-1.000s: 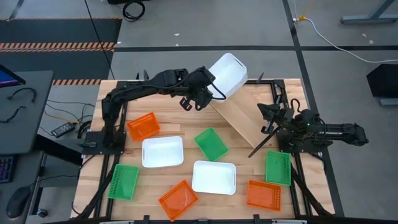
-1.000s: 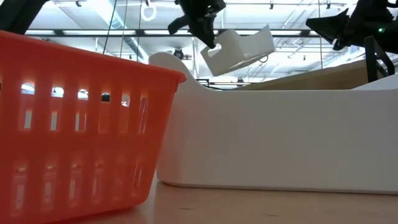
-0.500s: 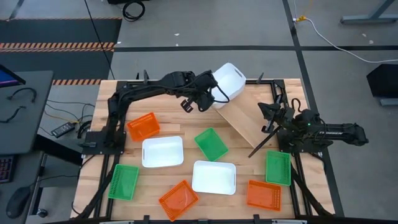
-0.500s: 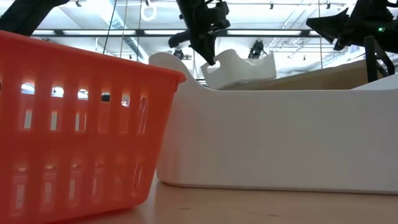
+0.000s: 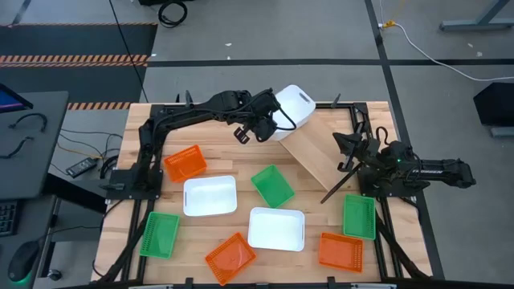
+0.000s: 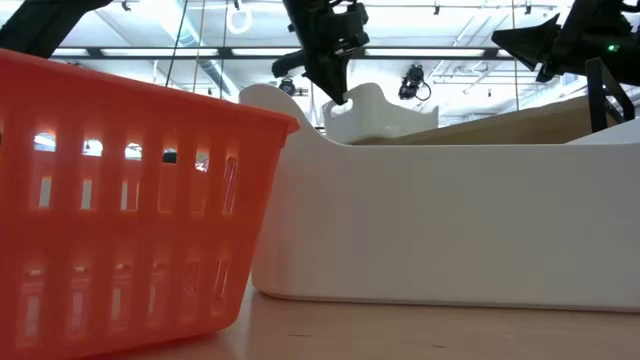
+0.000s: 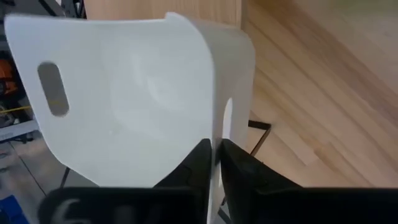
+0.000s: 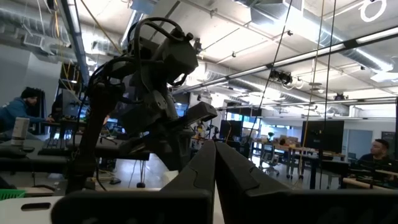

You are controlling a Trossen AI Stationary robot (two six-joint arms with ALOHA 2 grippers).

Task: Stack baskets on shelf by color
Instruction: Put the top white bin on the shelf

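— Where was the white basket [image 5: 294,105]?
— At the shelf's [image 5: 315,152] top end, its rim between the left tool's [image 5: 269,123] nearly closed fingers.
— The right tool [image 5: 344,154]?
— Closed, empty, beside the shelf.

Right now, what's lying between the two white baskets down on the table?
From above, a green basket sits tilted between the left white basket and the right white basket, slightly behind the gap and touching neither.

The room is bright from ceiling lights [image 8: 373,9] above me, and the close orange basket [image 6: 120,200] looks blurry.
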